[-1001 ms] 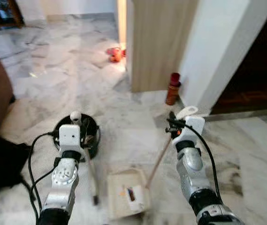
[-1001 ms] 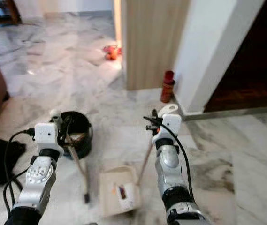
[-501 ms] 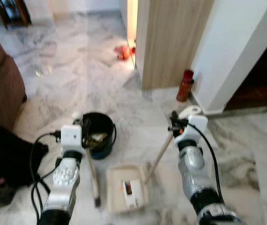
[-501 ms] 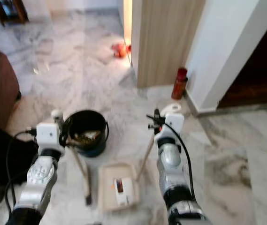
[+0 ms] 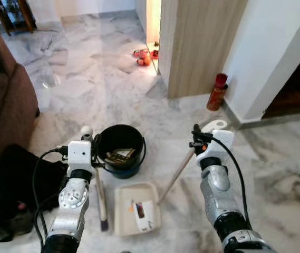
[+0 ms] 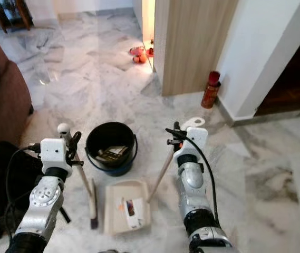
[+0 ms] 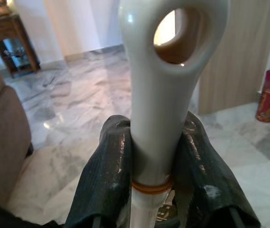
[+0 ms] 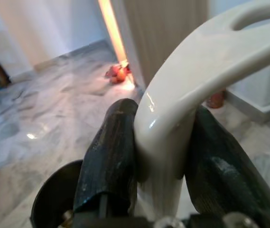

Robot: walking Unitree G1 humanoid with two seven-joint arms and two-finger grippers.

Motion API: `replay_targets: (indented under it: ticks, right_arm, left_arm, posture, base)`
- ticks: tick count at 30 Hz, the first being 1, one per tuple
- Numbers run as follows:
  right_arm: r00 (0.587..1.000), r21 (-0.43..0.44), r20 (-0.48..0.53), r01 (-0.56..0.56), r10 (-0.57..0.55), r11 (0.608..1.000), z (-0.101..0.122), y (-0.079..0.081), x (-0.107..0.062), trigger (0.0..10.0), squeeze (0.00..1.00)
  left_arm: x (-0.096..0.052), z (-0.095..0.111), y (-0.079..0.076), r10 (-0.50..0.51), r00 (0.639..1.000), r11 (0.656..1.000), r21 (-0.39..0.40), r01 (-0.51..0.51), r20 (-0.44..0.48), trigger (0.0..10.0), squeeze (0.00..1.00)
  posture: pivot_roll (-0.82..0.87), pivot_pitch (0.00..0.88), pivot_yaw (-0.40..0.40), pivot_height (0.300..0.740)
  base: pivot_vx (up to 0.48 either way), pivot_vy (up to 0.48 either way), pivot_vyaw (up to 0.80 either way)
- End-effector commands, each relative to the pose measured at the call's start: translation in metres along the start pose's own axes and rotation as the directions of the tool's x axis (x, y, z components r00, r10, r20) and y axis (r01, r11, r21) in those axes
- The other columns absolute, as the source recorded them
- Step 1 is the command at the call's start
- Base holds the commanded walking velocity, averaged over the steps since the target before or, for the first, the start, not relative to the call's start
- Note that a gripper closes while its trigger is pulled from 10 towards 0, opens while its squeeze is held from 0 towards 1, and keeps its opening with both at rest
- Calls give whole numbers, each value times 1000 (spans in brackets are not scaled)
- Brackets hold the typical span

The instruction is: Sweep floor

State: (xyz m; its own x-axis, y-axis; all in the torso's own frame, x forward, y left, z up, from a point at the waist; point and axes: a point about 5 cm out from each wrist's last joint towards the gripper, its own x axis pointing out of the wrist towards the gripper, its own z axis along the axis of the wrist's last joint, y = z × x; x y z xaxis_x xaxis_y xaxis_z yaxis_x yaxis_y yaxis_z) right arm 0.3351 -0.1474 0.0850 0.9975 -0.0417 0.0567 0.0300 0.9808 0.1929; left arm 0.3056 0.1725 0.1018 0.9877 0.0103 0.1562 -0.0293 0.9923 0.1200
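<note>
My left gripper (image 5: 93, 145) is shut on the white top of a broom handle (image 7: 167, 71), its black fingers (image 7: 107, 176) pressing both sides. The broom (image 5: 100, 192) slants down to its brush on the marble floor. My right gripper (image 5: 196, 138) is shut on the cream grip of a dustpan handle (image 8: 187, 80). The dustpan (image 5: 126, 211) lies flat on the floor between my arms, with a few scraps of litter (image 5: 144, 212) in it. A black bucket (image 5: 123, 170) holding rubbish stands just beyond the dustpan.
A brown sofa (image 5: 5, 103) runs along the left, with a black heap (image 5: 18, 182) at its foot. Ahead stand a wooden panel (image 5: 202, 42) and a white wall corner, with a red canister (image 5: 216, 92) beside them. Small red items (image 5: 144, 55) lie farther off.
The whole view has shifted as the camera moved; more of the sofa has come into sight. The dustpan now lies right in front of the bucket. Both grips are unchanged.
</note>
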Motion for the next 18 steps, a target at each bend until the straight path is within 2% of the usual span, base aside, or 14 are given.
replay_targets:
  ticks: [1,4,18]
  right_arm:
    - [999,-6,48,-24,24,1000,11,8,6,10000,0]
    - [999,-7,48,-25,25,1000,11,8,6,10000,0]
    - [997,-8,79,-13,14,1000,18,5,7,10000,0]
  left_arm:
    - [3,9,2,4,999,1000,1,-4,42,10000,0]
    - [3,9,2,2,999,1000,3,-2,43,10000,0]
    - [0,8,2,2,999,1000,12,-2,48,10000,0]
  posture:
    - [141,91,5,740]
    - [143,84,3,740]
    - [145,55,0,740]
  base:
    - [0,334,0]
    - [0,308,0]
    - [0,0,0]
